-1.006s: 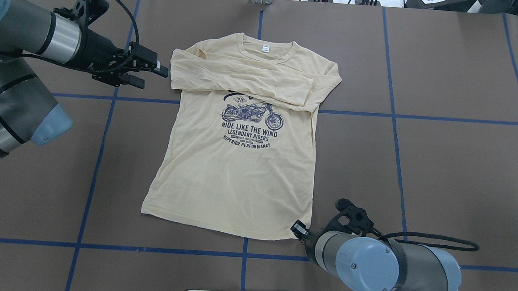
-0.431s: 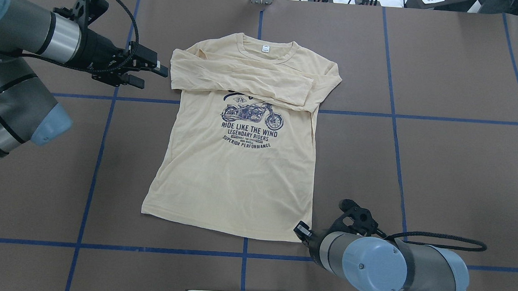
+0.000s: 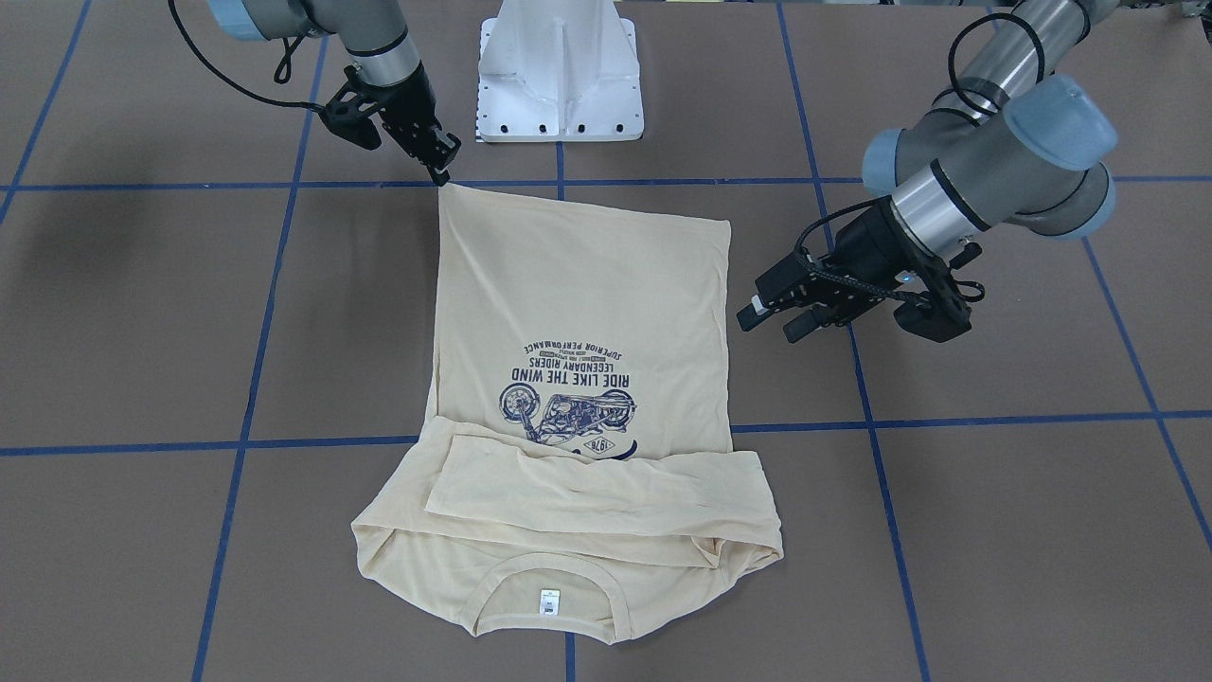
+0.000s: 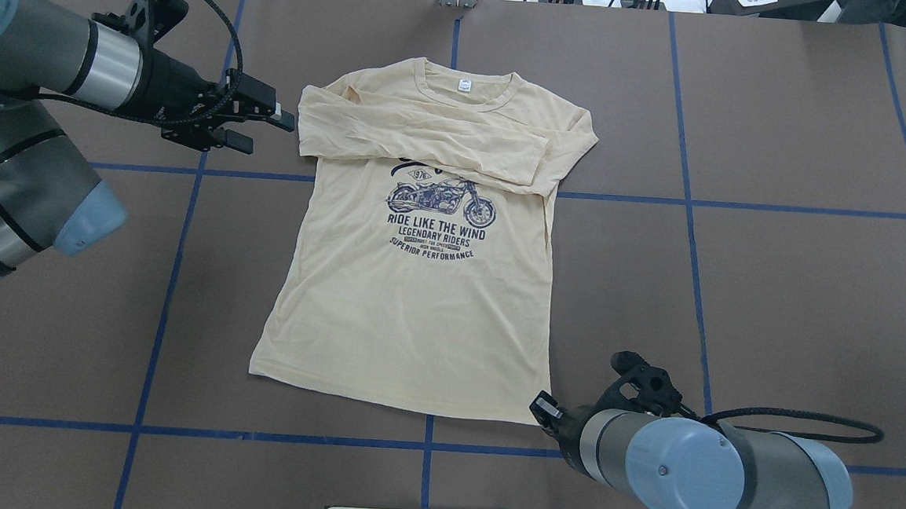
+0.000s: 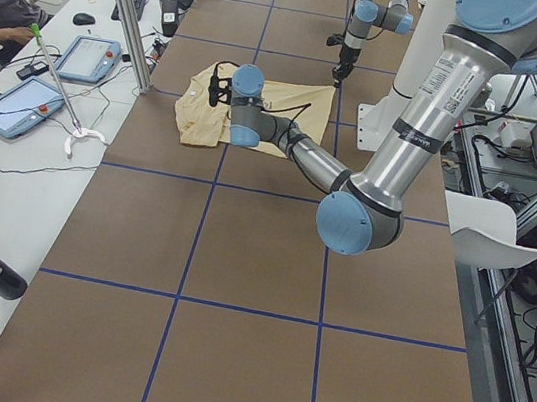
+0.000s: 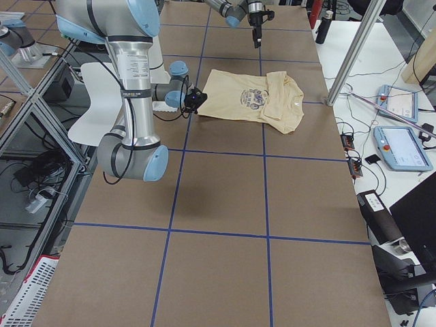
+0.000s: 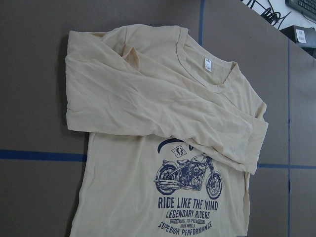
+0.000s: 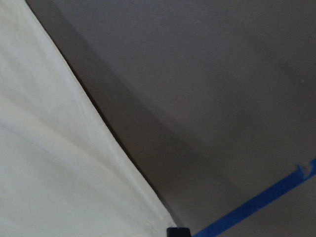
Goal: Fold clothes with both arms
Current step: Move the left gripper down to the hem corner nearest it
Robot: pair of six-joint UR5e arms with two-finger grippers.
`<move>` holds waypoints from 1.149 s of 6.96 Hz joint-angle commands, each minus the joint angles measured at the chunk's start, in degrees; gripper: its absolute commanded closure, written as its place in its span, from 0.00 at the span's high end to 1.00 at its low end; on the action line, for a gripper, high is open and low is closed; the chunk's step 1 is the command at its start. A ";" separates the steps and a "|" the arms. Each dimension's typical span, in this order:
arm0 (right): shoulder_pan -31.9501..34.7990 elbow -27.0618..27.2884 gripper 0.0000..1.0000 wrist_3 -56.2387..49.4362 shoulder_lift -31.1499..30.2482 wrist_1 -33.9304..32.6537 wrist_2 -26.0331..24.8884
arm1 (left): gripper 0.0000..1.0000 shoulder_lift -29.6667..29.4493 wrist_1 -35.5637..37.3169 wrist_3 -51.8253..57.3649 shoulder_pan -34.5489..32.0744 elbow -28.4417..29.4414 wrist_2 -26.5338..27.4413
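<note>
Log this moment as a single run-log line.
shirt: flat on table, sleeves folded across chest | left pincer: open, beside shoulder fold | right pincer: shut on hem corner

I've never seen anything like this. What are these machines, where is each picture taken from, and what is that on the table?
These are two robot arms fixed to one white stand, working over a brown table marked with blue tape. One picture looks down from behind the robot and one faces it from across the table. Two look along the table from its ends, and two come from small cameras on the wrists.

A cream long-sleeved shirt with a motorcycle print lies flat, its sleeves folded across the chest. The right hand is at a bottom corner of the shirt and seems to pinch it. The left hand hangs open beside the shoulder, holding nothing.
</note>
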 commanded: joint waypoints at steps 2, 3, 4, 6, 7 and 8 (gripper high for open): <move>-1.11 4.44 0.00 0.05 -6.14 0.09 1.08 | 0.99 10.93 9.34 -7.68 13.17 -16.62 11.74; -1.11 4.81 0.00 0.05 -6.51 0.09 1.08 | 0.99 10.78 18.03 -7.95 17.83 -21.64 14.99; -1.11 4.81 0.00 0.05 -6.60 0.09 1.08 | 0.99 10.78 22.99 -12.83 24.84 -24.13 24.33; -1.11 4.90 0.00 0.05 -7.66 0.09 0.99 | 0.98 11.04 28.89 -14.02 30.60 -24.07 29.24; -1.11 4.90 0.00 0.05 -7.66 0.09 0.99 | 0.92 11.04 32.76 -14.19 31.41 -24.76 30.13; -1.03 4.90 0.00 0.05 -7.75 0.09 0.99 | 0.86 12.78 33.32 -14.98 32.63 -24.86 30.49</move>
